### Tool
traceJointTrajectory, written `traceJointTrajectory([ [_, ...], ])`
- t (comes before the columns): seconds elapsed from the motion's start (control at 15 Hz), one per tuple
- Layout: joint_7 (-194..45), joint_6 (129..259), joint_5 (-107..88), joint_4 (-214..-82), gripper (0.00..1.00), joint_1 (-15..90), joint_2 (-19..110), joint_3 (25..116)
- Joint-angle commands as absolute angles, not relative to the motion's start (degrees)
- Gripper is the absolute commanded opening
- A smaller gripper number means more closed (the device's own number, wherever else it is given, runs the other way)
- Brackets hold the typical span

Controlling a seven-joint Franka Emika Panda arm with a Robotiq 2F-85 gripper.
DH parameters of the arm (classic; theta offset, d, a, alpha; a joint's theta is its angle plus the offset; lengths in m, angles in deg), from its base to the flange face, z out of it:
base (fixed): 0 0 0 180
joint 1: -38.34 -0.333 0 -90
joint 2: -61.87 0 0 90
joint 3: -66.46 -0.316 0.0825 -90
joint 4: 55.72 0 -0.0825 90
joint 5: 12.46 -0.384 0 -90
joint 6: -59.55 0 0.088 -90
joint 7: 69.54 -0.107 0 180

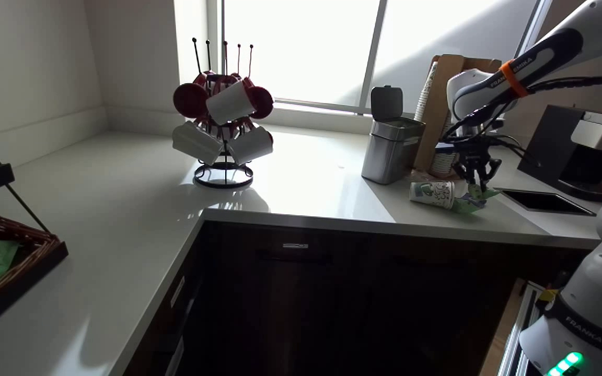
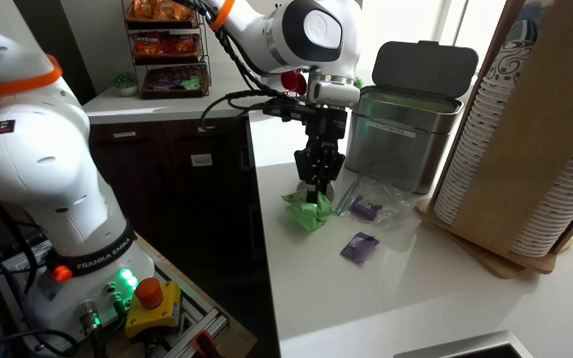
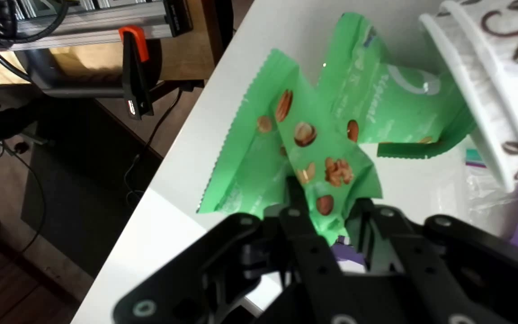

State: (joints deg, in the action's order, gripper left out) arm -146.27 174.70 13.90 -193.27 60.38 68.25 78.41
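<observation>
In the wrist view the crumpled green plastic nut pouch [image 3: 295, 150] lies toward eleven o'clock from the jaws, which stand narrow, its near end apparently pinched between them. Crumpling hides its long axis; its toothed edge runs one to seven. In both exterior views the white jointed arm [image 2: 254, 42] aims its jaws roughly at six, above the smooth white worktop [image 2: 316, 288].

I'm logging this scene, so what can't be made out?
Wrist view: part of nearer green packet and most of loose purple packet, behind gripper.
Wrist view: paper cups, cut by right edge.
In both exterior views: contents of metal bin, behind its walls.
In an exterior view: basket, cut by left edge.
</observation>
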Motion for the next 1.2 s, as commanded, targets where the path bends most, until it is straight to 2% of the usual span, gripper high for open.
traceJointTrajectory([
  [0.0, -151.60, 173.84, 16.75, -191.71, 0.06, 58.34, 65.92, 78.59],
  [1.13, -163.98, 198.95, 17.08, -197.97, 0.06, 56.37, 67.60, 78.95],
])
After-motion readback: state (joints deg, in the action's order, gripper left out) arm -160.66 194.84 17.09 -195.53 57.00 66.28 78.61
